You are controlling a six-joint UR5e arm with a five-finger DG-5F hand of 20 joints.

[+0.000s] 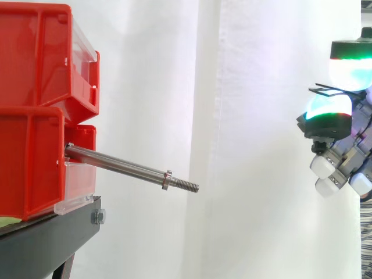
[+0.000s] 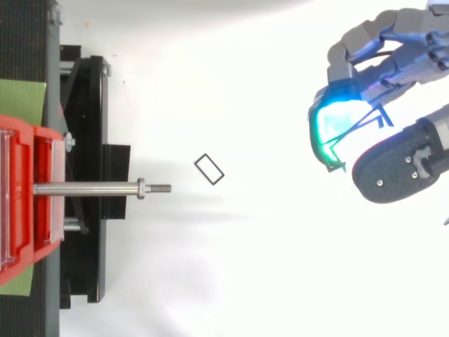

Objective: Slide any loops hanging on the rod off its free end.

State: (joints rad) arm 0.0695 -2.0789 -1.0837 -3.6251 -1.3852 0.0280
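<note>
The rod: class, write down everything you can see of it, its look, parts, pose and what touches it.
The rod is a slim, silvery, metal-looking bar sticking out of the front of the lower red bin, sloping slightly down toward its free end. Near that end sits a collar, then a short threaded tip. Nothing hangs on it; only the bin touches it, and the hand is well clear.

Hand (image 2: 403,165): well clear of the free end of the rod (image 1: 116,164), wrist and arm chopped off by the right edge.
Loop (image 1: 321,90): pinched between glowing pads (image 1: 328,107), only partly covered by them.
Rod's fixed end: buried behind the red bins (image 1: 35,58), themselves cropped at the left.
</note>
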